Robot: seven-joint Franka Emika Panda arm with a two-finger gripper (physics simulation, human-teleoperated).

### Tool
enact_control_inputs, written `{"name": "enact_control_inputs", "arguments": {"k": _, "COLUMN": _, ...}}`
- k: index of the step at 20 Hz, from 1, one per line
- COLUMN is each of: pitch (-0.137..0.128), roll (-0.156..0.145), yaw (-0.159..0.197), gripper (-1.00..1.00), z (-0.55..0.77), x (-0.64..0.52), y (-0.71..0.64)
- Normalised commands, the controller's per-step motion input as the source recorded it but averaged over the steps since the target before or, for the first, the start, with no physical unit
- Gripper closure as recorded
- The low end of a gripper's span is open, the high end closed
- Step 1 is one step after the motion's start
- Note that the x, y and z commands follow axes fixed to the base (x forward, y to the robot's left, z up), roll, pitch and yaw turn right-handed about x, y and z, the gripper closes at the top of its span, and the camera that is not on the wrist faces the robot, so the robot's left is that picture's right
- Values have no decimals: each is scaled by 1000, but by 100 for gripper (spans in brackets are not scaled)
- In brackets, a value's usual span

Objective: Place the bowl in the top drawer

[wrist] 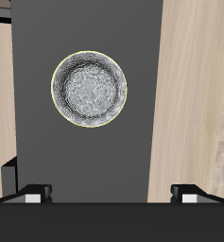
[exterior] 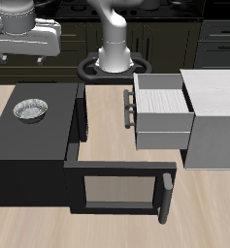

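I am lining up above the bowl (exterior: 31, 110), which sits on the flat matte top of the black cabinet (exterior: 29, 145), at about nine o'clock from the top drawer (exterior: 163, 114). My gripper (wrist: 112, 193) hangs with fingers spread wide, holding nothing. Next I judge a move across to get over the bowl, then a descent, is needed, pinching the thin speckled metal rim. The drawer stands pulled out, its ribbed white inside showing.
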Motion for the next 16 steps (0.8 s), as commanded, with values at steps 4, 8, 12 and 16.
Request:
{"name": "enact_control_inputs", "arguments": {"k": 4, "pitch": -52, "roll": -7, "yaw": -36, "gripper": -100, "z": 205, "x": 293, "y": -104}}
{"name": "enact_control_inputs", "arguments": {"k": 8, "pitch": -6, "roll": -31, "yaw": -30, "gripper": -100, "z": 43, "x": 264, "y": -132}}
{"name": "enact_control_inputs", "arguments": {"k": 12, "pitch": 3, "roll": -24, "yaw": -27, "gripper": -100, "z": -60, "x": 241, "y": -111}}
{"name": "enact_control_inputs", "arguments": {"k": 16, "pitch": 1, "roll": -12, "yaw": -25, "gripper": -100, "z": -28, "x": 90, "y": -75}}
